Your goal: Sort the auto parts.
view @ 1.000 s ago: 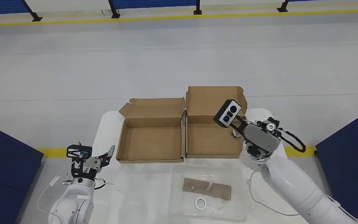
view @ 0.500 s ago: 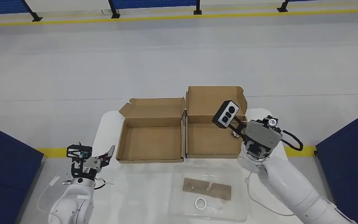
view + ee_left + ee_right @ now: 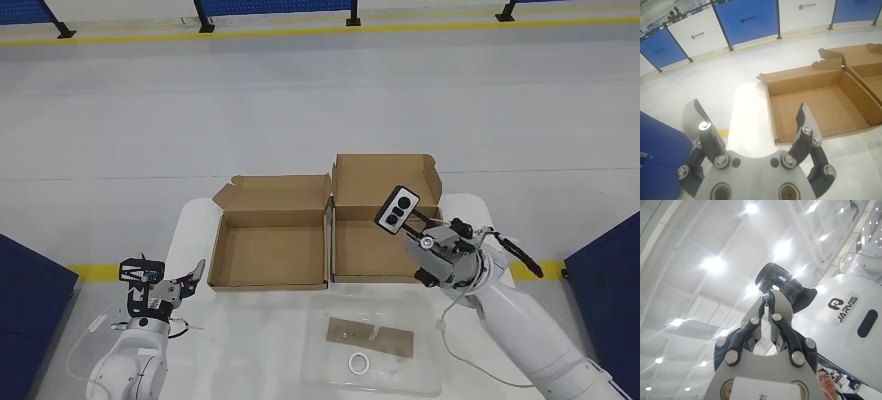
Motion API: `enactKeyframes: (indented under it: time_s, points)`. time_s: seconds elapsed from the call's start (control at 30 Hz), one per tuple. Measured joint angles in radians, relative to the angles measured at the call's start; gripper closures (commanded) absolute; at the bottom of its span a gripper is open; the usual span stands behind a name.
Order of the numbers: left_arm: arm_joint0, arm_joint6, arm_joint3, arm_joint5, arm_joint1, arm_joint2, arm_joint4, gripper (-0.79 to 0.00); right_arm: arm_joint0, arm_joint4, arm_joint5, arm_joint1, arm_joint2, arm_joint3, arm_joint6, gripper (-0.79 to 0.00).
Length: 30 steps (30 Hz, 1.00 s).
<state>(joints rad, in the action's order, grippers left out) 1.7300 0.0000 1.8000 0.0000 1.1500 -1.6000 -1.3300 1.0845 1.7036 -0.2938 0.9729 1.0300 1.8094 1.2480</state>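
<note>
**Two boxes open, one part clamped above the right one**

Two small items lie nearest the robot, on the near side of the right box [image 3: 375, 250]. They are a white ring [image 3: 358, 362] and, just beyond it, a flat brown cardboard strip [image 3: 372, 337]. Both rest in a clear tray [image 3: 425, 378] on the white table [image 3: 250, 335], and the tray stops a little short of the right box's near wall.

Well off to the left of the right box, past the left box [image 3: 270, 255], the left gripper [image 3: 749, 108] hangs above the table's left edge. Its fingers are spread wide apart with nothing between them.

At the right box's near right corner, the right gripper [image 3: 413, 232] points up and inward over the box. Its fingers are closed tight on the auto part [image 3: 397, 212]. This is a small, thin metal piece. In the right wrist view it shows between the fingertips. The part is held raised over the right box, about midway between its near and far walls and right of its middle.

The left box stands just beside the right box, side walls touching. Both have their lids folded back on the far side, and their floors are bare cardboard.

Beyond the right box's lid, pale floor runs out to a yellow line [image 3: 300, 30].
</note>
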Motion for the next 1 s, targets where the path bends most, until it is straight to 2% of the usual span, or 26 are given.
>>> enactKeyframes:
  time_s: [0.43, 0.7, 1.0]
  points:
    - [0.0, 0.0, 0.0, 0.0, 0.0, 0.0, 0.0, -0.785, 0.044, 0.167, -0.049, 0.031, 0.027, 0.024, 0.028, 0.0]
    - [0.0, 0.0, 0.0, 0.0, 0.0, 0.0, 0.0, -0.785, 0.044, 0.059, -0.054, 0.04, 0.064, 0.021, 0.0, 0.0]
    - [0.0, 0.0, 0.0, 0.0, 0.0, 0.0, 0.0, -0.785, 0.056, 0.013, -0.073, 0.051, 0.087, 0.025, -0.006, 0.0]
